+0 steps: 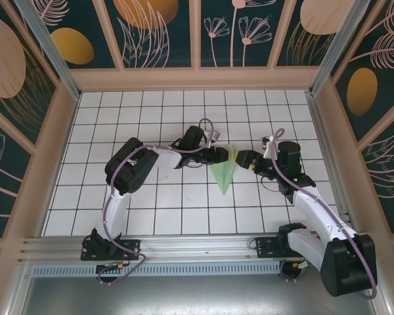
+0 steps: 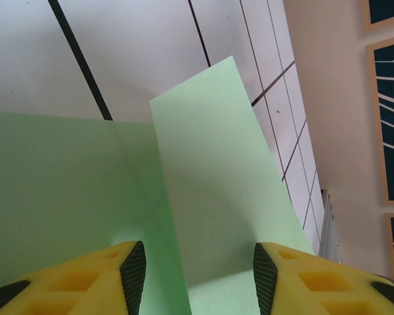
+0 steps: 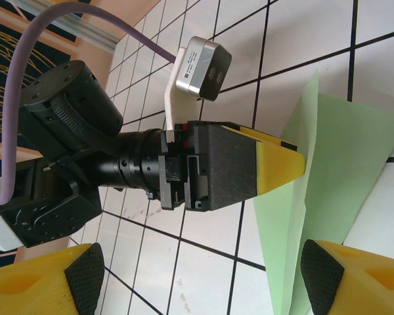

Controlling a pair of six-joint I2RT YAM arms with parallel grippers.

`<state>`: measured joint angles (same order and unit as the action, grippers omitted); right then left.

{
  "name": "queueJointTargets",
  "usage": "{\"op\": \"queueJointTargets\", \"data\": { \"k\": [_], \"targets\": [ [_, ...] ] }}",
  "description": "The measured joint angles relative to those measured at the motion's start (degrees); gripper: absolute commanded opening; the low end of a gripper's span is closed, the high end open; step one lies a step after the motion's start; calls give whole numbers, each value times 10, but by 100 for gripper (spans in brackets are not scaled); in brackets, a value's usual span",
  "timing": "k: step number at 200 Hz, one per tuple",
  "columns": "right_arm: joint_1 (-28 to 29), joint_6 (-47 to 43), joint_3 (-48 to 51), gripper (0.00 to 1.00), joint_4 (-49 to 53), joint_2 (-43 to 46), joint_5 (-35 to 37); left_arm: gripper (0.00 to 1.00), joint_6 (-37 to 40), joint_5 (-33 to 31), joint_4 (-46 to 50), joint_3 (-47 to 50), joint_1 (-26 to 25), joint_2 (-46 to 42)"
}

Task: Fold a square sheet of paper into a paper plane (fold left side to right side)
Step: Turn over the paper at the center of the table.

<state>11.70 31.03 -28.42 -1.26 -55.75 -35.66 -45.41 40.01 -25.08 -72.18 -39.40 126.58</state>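
The pale mint-green paper (image 1: 223,176) lies mid-table as a narrow creased dart, the paper plane shape, with its point toward the arms' bases. My left gripper (image 1: 224,155) is at its wide far end, coming from the left. In the left wrist view one flap (image 2: 217,170) stands up between the open jaws of the left gripper (image 2: 198,272), over the flat layer (image 2: 59,190); neither pad clamps it. My right gripper (image 1: 243,159) hovers just right of the paper, its jaws wide open (image 3: 203,275). In the right wrist view the paper (image 3: 354,164) lies by the right pad, and the left arm's yellow finger (image 3: 279,164) reaches the raised edge.
White tiled tabletop (image 1: 184,111) with dark grid lines, closed in by patterned walls (image 1: 26,98) on three sides. An aluminium rail (image 1: 184,246) runs along the near edge by the arm bases. The left arm's white wrist camera (image 3: 200,62) and purple cable (image 3: 65,16) sit close to my right gripper.
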Motion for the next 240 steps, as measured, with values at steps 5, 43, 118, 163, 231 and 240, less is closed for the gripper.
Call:
{"op": "queueJointTargets", "data": {
  "k": [5, 43, 118, 163, 231, 240],
  "targets": [
    [0, 0, 0, 82, 0, 0, 0, 51, 2, 0, 3, -2, -1, 0],
    [0, 0, 0, 82, 0, 0, 0, 42, 5, 0, 25, -17, -13, 0],
    [0, 0, 0, 83, 2, 0, 0, 10, 27, -17, 43, -27, -20, -3],
    [0, 0, 0, 92, 5, 2, 0, 6, 62, -69, 86, 6, -10, -93],
    [28, 59, 2, 99, -95, -17, -50, 3, 69, -125, 85, 39, 88, -301],
    [41, 75, 4, 99, -132, -25, -59, 3, 63, -128, 81, 39, 96, -318]
  ]
}}
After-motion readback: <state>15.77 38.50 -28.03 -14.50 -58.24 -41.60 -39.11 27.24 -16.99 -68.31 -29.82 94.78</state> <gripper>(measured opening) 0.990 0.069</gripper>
